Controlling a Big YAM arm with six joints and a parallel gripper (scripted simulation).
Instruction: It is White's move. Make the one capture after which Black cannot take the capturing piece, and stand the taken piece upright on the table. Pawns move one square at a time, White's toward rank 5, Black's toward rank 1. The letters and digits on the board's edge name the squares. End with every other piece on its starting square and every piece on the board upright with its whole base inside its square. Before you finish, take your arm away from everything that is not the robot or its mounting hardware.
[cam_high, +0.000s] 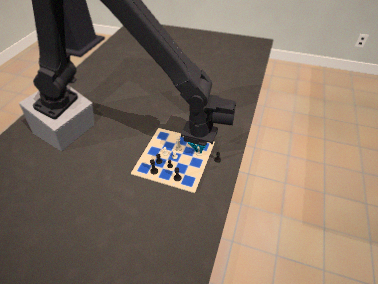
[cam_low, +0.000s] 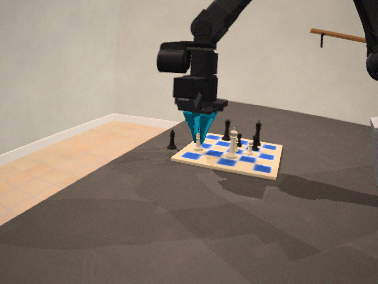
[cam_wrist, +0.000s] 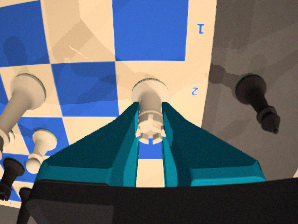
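My gripper (cam_high: 196, 146) with teal fingers is shut on a small white piece (cam_wrist: 149, 106) and holds it upright at the board's A-file edge, its base over the cream square beside the digit 2. It also shows in the side view (cam_low: 198, 142), low on the board's left side. I cannot tell whether its base touches the board. The blue and cream board (cam_high: 171, 159) carries a tall white piece (cam_wrist: 20, 99), a white pawn (cam_wrist: 40, 144) and several black pieces (cam_high: 176, 173). A black bishop (cam_high: 217, 157) stands upright on the dark table just off the board's edge; it also shows in the wrist view (cam_wrist: 256, 99).
The arm's grey base block (cam_high: 56, 116) stands at the table's left. The table's right edge (cam_high: 245, 165) runs close to the black bishop, with tiled floor beyond. A wooden rail (cam_low: 342, 36) is on the far wall.
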